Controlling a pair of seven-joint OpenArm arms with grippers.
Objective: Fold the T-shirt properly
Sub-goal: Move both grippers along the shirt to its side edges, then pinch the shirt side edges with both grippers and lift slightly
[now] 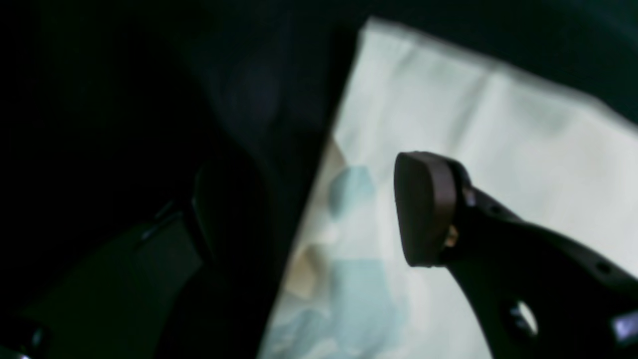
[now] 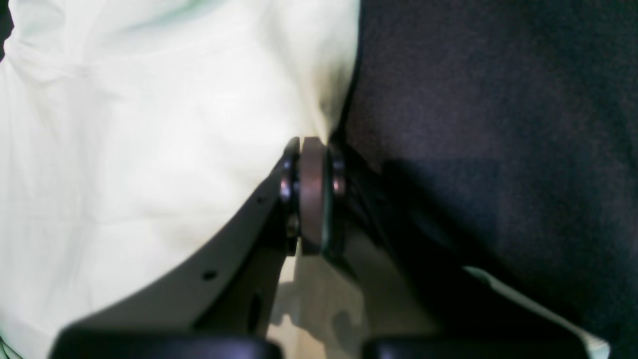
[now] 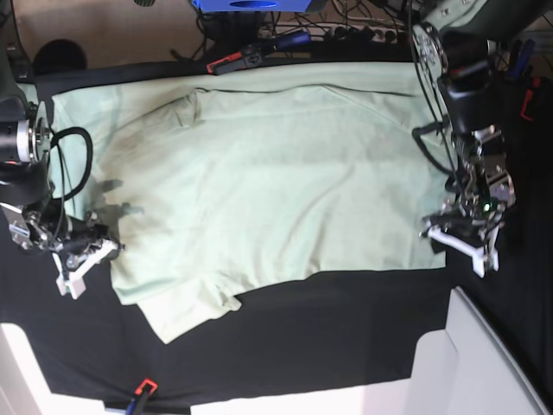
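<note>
T-shirt point(image 3: 259, 181) lies flat, unfolded, on black cloth point(image 3: 346, 328). Right gripper point(image 2: 311, 144), at 9 o'clock, pinches its edge; left gripper point(image 1: 319, 209), at 3 o'clock, gapes empty. All folds remain.

The base view looks straight down from overhead and takes in the whole T-shirt point(image 3: 259, 181) spread on the black table cloth point(image 3: 346, 337), with both arms at its sides. The left wrist view sits very close behind the left gripper point(image 1: 319, 209) and looks past its fingers point(image 1: 423, 209) onto the shirt's edge point(image 1: 473, 124) and the dark cloth beside it; the picture is blurred. The right wrist view rides just as close behind the right gripper point(image 2: 311, 194), facing the opposite shirt edge point(image 2: 149, 149). Each wrist view shares with the base view the shirt border at its own gripper point(image 3: 462, 238) point(image 3: 82, 259).
</note>
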